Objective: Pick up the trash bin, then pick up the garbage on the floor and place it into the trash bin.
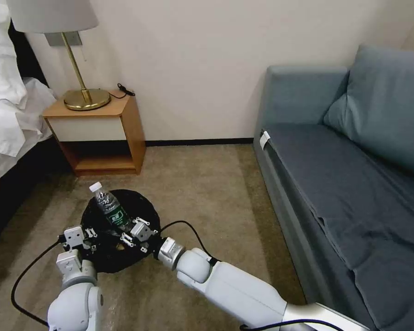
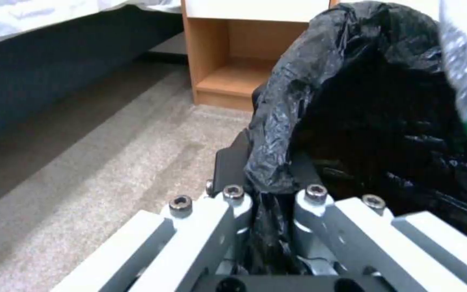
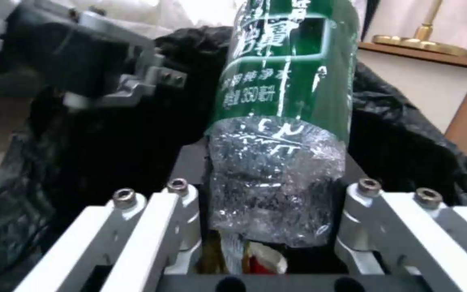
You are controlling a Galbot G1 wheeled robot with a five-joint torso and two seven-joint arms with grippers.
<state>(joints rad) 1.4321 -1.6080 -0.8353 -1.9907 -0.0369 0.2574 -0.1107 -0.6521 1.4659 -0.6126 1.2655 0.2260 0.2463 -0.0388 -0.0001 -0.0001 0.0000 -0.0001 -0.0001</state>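
Bottle (image 1: 108, 205), one, in right end effector (image 1: 132, 233); left end effector (image 2: 268, 194) pinches bin (image 1: 138, 207) liner; packet, perhaps, inside.

Head cam high, looks down; wrist cams close on trash bin (image 1: 119, 230).

Wooden nightstand (image 1: 101, 133) at upper left against the cream wall (image 1: 202, 59), brass lamp (image 1: 78, 69) with pale shade on top, white bedding (image 1: 7, 105) at far left edge, blue-grey sofa (image 1: 354, 184) filling the right.
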